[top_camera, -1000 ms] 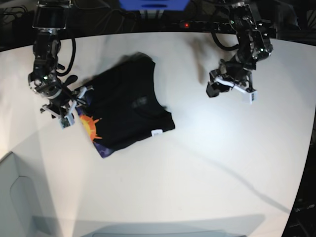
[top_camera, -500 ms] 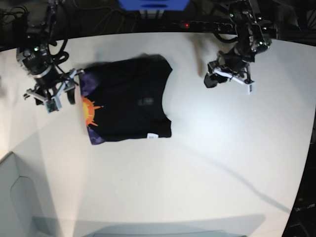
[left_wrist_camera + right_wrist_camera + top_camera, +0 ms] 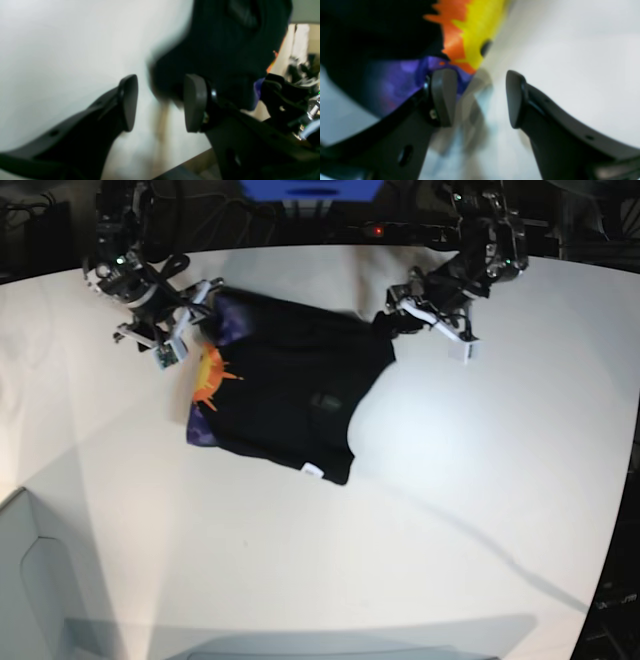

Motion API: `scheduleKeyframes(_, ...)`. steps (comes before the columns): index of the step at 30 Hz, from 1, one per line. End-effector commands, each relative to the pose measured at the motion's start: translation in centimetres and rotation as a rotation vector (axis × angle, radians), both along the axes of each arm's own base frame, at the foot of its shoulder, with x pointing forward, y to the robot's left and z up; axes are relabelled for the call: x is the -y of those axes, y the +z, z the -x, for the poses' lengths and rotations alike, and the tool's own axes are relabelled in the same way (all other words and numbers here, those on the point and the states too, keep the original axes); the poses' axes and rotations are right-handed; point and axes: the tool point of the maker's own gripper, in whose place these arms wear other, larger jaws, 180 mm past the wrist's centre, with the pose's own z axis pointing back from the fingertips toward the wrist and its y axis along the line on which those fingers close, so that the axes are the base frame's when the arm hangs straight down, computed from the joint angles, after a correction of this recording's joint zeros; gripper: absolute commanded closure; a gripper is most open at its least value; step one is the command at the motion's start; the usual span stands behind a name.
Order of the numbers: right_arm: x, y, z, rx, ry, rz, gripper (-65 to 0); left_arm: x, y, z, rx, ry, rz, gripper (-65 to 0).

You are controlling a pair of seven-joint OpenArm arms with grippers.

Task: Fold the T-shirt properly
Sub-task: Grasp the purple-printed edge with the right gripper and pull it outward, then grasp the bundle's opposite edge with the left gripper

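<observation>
The T-shirt (image 3: 285, 395) lies folded into a rough black rectangle near the far edge of the worktop (image 3: 470, 510), skewed to its edges. An orange sun and purple print show along one side, and a small white label (image 3: 313, 471) sits at its near corner. The right gripper (image 3: 178, 330) and the left gripper (image 3: 425, 325), each at a far corner of the shirt, have their fingers apart with nothing between them.

base view high overhead facing down, both wrist views close behind jaws (blurred), all sharing T-shirt (image 3: 285, 395)
</observation>
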Motion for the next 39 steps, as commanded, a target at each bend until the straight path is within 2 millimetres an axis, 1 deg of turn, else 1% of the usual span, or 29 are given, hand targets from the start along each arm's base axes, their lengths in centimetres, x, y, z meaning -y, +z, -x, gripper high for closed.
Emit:
scheduleKeyframes(1, -1.0, 1.4, -0.5, 0.051, 0.013, -0.028, -31.4, -1.0, 1.0, -0.7, 0.041, -0.001, -0.022, -29.3)
scheduleKeyframes(4, -3.5, 2.2, 0.3, 0.058, 0.048, -0.070, -31.4, -4.2, 1.3, -1.0, 0.047, 0.046, -0.078, -29.3)
scheduleKeyframes(5, -3.8, 2.4, 0.5, 0.063, 0.054, -0.076, -31.4, -5.2, 1.4, -1.0, 0.050, 0.073, -0.091, -29.3)
scheduleKeyframes(7, -3.8, 3.2, 0.3, 0.084, 0.056, -0.072, -31.4, -6.4, 1.5, -0.8, 0.048, 0.101, -0.105, -29.3)
scheduleKeyframes(8, -3.5, 3.6, 0.1, 0.096, 0.052, -0.065, -31.4, -6.4, 1.3, -0.6, 0.043, 0.099, -0.106, -29.3)
scheduleKeyframes(10, -2.0, 4.1, -0.3, 0.116, 0.018, -0.039, -31.4, -6.2, 1.4, -0.4, 0.041, 0.097, -0.104, -29.3)
scheduleKeyframes(11, -1.2, 4.2, -0.5, 0.122, -0.003, -0.026, -31.4, -5.9, 1.6, -0.6, 0.050, 0.097, -0.098, -29.3)
scheduleKeyframes(13, 0.3, 4.3, -0.9, 0.130, -0.038, -0.005, -31.7, -4.4, 2.3, -1.0, 0.080, 0.101, -0.069, -29.3)
scheduleKeyframes(16, 1.1, 4.7, -1.7, 0.148, -0.058, 0.009, -31.8, -4.0, 3.3, -1.9, 0.119, 0.135, -0.050, -29.3)
scheduleKeyframes(18, 1.2, 4.7, -1.7, 0.147, -0.059, 0.010, -31.8, -4.1, 4.0, -2.9, 0.150, 0.170, -0.035, -29.3)
scheduleKeyframes(21, 1.2, 4.6, -1.6, 0.142, -0.061, 0.008, -31.8, -4.3, 4.5, -4.4, 0.179, 0.202, -0.031, -29.3)
scheduleKeyframes(26, 1.1, 4.5, -1.5, 0.138, -0.062, 0.006, -31.8, -3.8, 4.6, -6.0, 0.196, 0.232, -0.083, -29.5)
scheduleKeyframes(28, 1.1, 4.4, -1.5, 0.136, -0.063, 0.006, -31.8, -3.6, 4.3, -6.5, 0.192, 0.241, -0.099, -31.8)
scheduleKeyframes(31, 1.1, 4.4, -1.5, 0.136, -0.061, 0.005, -31.7, -2.9, 3.0, -6.7, 0.154, 0.243, -0.099, -34.0)
scheduleKeyframes(37, 1.1, 4.4, -1.5, 0.138, -0.061, 0.005, -31.7, -2.4, 2.0, -6.1, 0.123, 0.245, -0.084, -34.0)
scheduleKeyframes(39, 1.1, 4.4, -1.5, 0.138, -0.061, 0.005, -31.6, -2.3, 1.2, -5.7, 0.097, 0.245, -0.075, -34.0)
